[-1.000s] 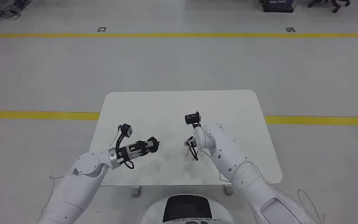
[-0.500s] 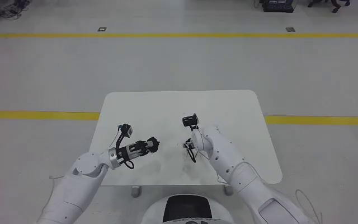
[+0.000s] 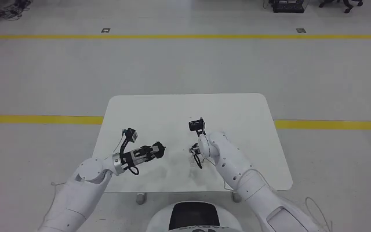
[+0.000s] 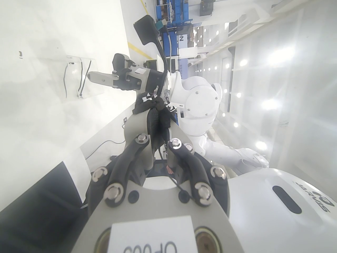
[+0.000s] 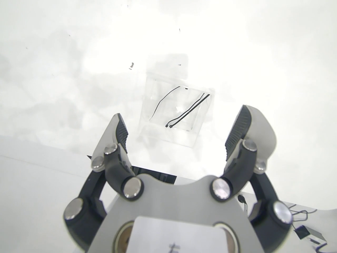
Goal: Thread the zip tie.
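A clear tray (image 5: 158,134) lies on the white table (image 3: 232,113) near its front edge. It holds three black zip ties: two straight ones (image 5: 188,111) lying together and a curved one (image 5: 163,101) beside them. My right gripper (image 5: 181,114) hangs open just above the tray, with nothing between its ribbed pads (image 5: 121,130). It also appears from the side (image 4: 96,77) in the left wrist view, above the tray (image 4: 79,60). My left gripper (image 3: 160,148) is held off the table to the left of the tray. It is shut (image 4: 155,114), and a thin black zip tie strand (image 4: 179,186) runs back toward its palm.
Small dark specks (image 5: 130,65) dot the table beyond the tray. The table's front edge (image 5: 52,165) is just behind my right gripper. The far half of the table (image 3: 185,107) is bare.
My right gripper has shifted slightly left, closer over the tray. The left arm has kept still.
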Robot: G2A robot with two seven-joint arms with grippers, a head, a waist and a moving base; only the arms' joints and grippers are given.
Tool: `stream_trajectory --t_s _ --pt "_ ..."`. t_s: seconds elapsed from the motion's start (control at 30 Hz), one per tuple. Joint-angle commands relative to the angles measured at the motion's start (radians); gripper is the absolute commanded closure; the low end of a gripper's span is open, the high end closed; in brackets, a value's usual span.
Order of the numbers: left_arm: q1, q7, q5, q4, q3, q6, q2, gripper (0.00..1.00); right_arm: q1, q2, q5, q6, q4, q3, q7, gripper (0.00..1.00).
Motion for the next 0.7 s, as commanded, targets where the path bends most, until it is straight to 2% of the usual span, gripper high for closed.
stream_trajectory --t_s 0.0,0.3,0.33,0.43,0.47,0.67 --pt "0.000 0.000 0.000 0.000 0.000 0.000 0.000 1.00 0.004 -0.005 -0.001 0.000 0.009 0.001 0.008 0.00" --pt "0.000 0.000 0.000 0.000 0.000 0.000 0.000 1.00 0.005 -0.041 -0.040 0.000 0.036 0.051 0.047 0.00" --pt "0.000 0.000 0.000 0.000 0.000 0.000 0.000 1.00 0.005 -0.045 -0.046 0.000 0.037 0.056 0.053 0.12" --pt "0.000 0.000 0.000 0.000 0.000 0.000 0.000 1.00 0.001 -0.058 -0.066 0.000 0.040 0.071 0.064 0.33" --pt "0.000 0.000 0.000 0.000 0.000 0.000 0.000 1.00 -0.001 -0.063 -0.071 0.000 0.040 0.076 0.065 0.51" --pt "0.000 0.000 0.000 0.000 0.000 0.000 0.000 1.00 -0.012 -0.084 -0.095 0.000 0.035 0.091 0.066 0.61"
